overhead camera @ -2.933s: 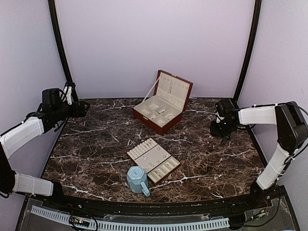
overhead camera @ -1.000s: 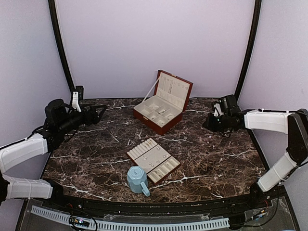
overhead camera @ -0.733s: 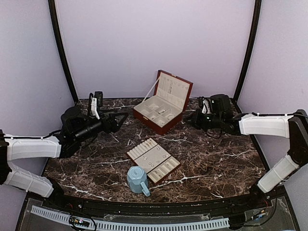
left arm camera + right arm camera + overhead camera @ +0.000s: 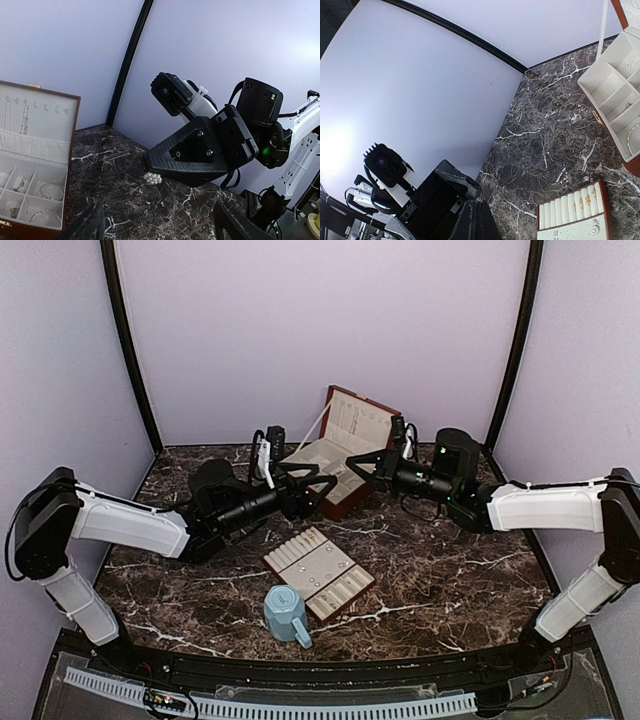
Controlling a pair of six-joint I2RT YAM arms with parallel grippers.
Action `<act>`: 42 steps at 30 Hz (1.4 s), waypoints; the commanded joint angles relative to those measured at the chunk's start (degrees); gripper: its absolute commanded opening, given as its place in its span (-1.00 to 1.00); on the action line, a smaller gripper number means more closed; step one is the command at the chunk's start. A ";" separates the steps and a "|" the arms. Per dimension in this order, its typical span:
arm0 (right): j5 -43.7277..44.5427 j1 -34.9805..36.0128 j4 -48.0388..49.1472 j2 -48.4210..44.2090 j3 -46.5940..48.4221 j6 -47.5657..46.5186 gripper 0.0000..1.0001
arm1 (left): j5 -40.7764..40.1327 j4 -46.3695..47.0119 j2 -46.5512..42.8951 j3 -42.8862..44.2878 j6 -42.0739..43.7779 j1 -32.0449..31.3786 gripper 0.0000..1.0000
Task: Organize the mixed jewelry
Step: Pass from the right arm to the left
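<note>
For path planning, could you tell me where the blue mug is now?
Top view: the blue mug stands near the table's front edge, beside the flat tray's near-left side.

From above, the left arm (image 4: 130,525) and right arm (image 4: 540,505) reach in front of the jewelry box (image 4: 352,425) and hide parts of its compartments from us. The jewelry pieces (image 4: 318,580) on the tray (image 4: 343,557) are specks we cannot name. In the left wrist view the jewelry box runs off the left and bottom edges, and the left fingers (image 4: 90,227) are dark blurs cut by the bottom edge. We cannot tell whether a tiny pale beaded cluster (image 4: 152,177) touches the right fingers (image 4: 170,165) or lies on the surface (image 4: 125,200) behind.
</note>
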 commanded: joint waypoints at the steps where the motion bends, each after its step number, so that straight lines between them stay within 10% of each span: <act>1: -2.10 0.62 4.13 0.79 0.36 0.11 -1.00 | 1.66 2.51 1.39 2.55 -0.02 -0.54 0.50; 13: -3.89 1.41 3.77 1.24 1.62 -0.87 -1.00 | 2.39 1.40 3.28 5.27 -0.32 -0.63 0.02; 42: -7.15 1.80 2.50 -0.11 1.64 -4.58 -1.00 | 5.59 -0.51 4.74 7.19 -3.92 -0.65 -0.43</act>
